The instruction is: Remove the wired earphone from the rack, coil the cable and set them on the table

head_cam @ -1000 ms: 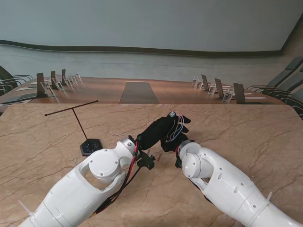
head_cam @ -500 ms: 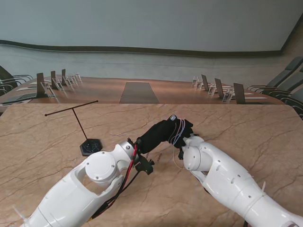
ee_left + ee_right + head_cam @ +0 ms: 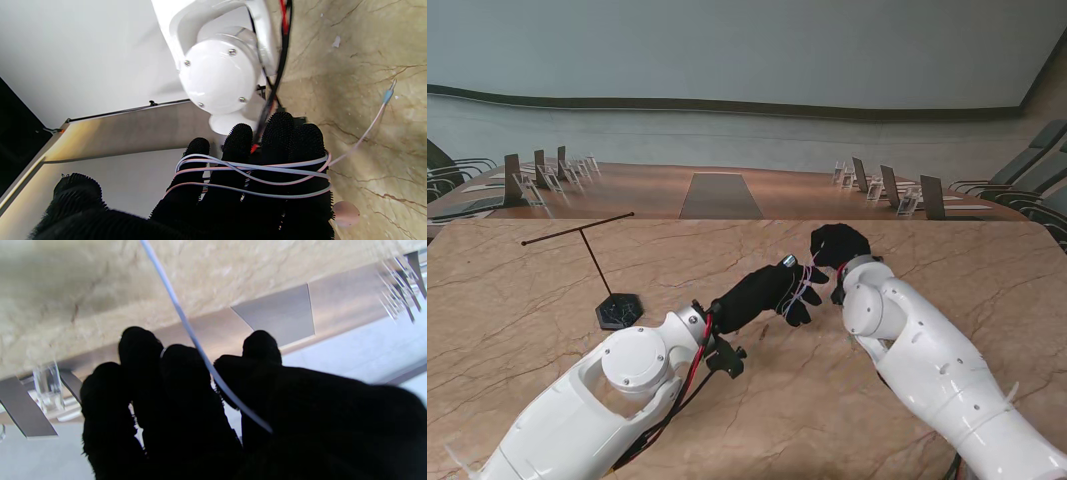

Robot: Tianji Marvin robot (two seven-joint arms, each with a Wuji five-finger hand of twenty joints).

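Pale lilac cable (image 3: 253, 173) is lying in several turns round the four fingers (image 3: 240, 143) of your left hand (image 3: 772, 288), which you are holding pressed side by side as a spool, thumb apart; one tail is trailing off toward the table (image 3: 947, 260). Just beyond it, your right hand (image 3: 837, 243) is running a strand (image 3: 196, 343) between thumb and curled fingers, probably feeding the next turn. Farther left, the rack (image 3: 587, 240) is standing bare. You are reading no brand or lettering anywhere here.
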